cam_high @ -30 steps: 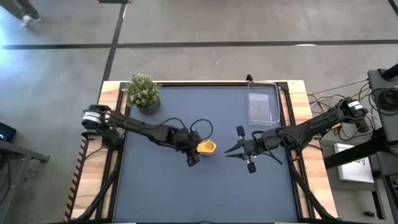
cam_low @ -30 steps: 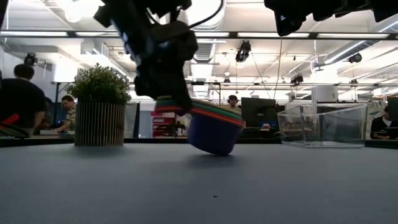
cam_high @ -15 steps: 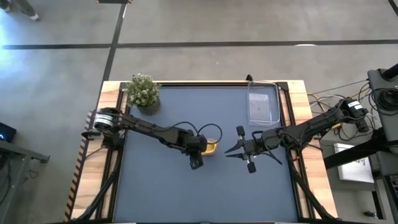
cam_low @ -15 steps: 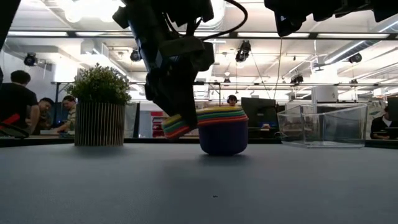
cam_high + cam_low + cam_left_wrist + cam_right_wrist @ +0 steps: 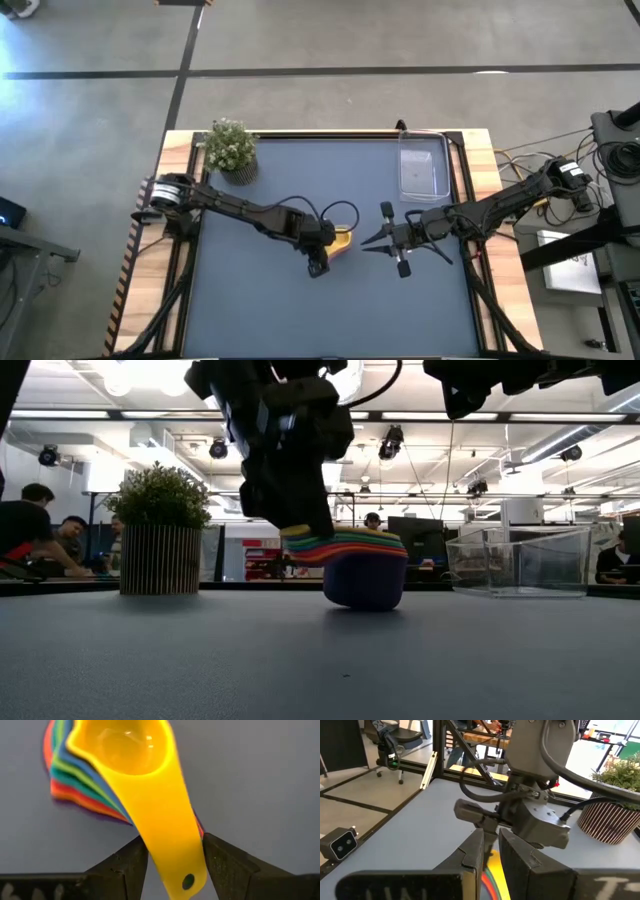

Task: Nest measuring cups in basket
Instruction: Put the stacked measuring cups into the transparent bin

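Nested measuring cups (image 5: 362,565), yellow on top and blue at the bottom, are sitting as one stack near the middle of the dark surface (image 5: 260,300), tilted slightly in the low view. The left pincer (image 5: 172,857) has its fingers (image 5: 125,865) part open around the stack's fanned handles, the yellow handle lying between them. The right pincer (image 5: 385,240) is hanging just beside the stack with its fingers nearly closed. The clear basket (image 5: 423,167) is standing well apart at the far right corner, and a potted plant (image 5: 231,148) at the far left.
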Controlling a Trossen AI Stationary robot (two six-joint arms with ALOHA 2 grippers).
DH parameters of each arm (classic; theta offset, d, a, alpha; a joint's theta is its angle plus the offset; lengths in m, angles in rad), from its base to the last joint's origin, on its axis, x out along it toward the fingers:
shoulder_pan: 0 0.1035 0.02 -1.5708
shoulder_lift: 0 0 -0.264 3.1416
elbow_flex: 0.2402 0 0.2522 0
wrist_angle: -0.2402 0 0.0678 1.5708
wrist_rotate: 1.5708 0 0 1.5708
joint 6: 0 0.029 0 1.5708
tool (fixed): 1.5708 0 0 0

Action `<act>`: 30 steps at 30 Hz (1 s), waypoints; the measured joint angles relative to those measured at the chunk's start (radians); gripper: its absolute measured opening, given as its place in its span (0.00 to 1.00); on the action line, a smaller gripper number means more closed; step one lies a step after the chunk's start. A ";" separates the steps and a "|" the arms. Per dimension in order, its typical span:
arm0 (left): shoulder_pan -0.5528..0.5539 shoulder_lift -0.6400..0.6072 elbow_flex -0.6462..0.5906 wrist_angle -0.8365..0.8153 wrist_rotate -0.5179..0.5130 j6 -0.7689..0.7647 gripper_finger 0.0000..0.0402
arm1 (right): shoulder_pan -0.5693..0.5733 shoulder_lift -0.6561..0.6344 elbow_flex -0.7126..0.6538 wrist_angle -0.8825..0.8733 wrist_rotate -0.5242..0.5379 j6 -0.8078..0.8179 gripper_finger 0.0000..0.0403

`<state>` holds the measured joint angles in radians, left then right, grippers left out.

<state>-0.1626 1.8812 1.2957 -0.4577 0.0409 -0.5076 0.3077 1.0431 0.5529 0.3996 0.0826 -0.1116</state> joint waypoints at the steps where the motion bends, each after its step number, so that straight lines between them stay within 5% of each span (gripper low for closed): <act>1: -0.003 0.000 0.000 0.007 0.008 0.006 0.42 | 0.000 0.000 0.000 0.000 0.000 0.000 0.13; 21: -0.011 -0.041 0.000 -0.041 0.024 0.077 0.65 | 0.000 0.000 0.000 0.002 0.000 0.011 0.13; 30: -0.056 -0.216 -0.062 -0.021 -0.216 0.109 0.62 | 0.000 0.000 0.006 -0.021 0.027 -0.004 0.13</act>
<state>-0.2191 1.6652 1.2333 -0.4785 -0.1750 -0.3989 0.3073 1.0431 0.5593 0.3785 0.1100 -0.1152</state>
